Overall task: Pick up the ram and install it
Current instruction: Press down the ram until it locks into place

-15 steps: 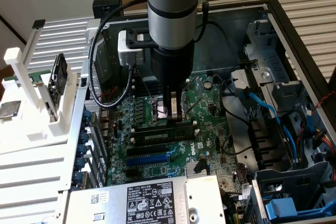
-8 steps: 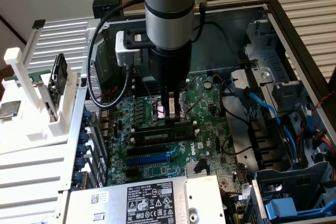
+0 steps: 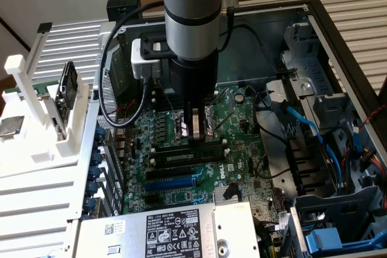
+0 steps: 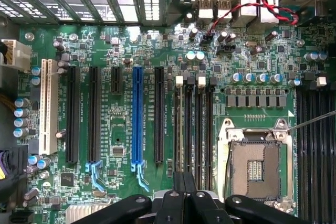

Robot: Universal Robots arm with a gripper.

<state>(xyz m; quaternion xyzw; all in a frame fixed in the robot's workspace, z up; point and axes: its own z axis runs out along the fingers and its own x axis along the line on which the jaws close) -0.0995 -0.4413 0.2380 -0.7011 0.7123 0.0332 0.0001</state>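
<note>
The arm [image 3: 190, 22] is reaching straight down into the open computer case [image 3: 338, 34]; the gripper [image 3: 195, 140] is hanging just above the motherboard [image 3: 236, 119], with its two fingers pressed together and nothing showing between them.

The ram [image 3: 184, 157] is lying lengthwise along a black memory slot directly under the fingertips, running from the exterior view's left to its right, with a pale label near its middle; whether the tips are touching its top edge, and whether it is sitting fully down in the slot, cannot be told.

The blue expansion slot [image 3: 172, 180] is lying parallel to the ram and near it, on the side towards the labelled power supply [image 3: 175, 234]; blue cables [image 3: 302, 122] are trailing through the drive bays on the exterior view's right; a white stand [image 3: 36, 107] is standing outside the case on the exterior view's left.

In the wrist view the gripper [image 4: 185, 190] is showing as dark closed fingers over one end of the bank of memory slots [image 4: 207, 124]; the processor socket [image 4: 257, 167] is sitting open just beside those slots, and the blue expansion slot [image 4: 137, 119] is lying on their other side; a white slot [image 4: 50, 106] is lying well apart from them; red and black twisted wires [image 4: 273, 9] are crossing the board's edge by the rear ports.
</note>
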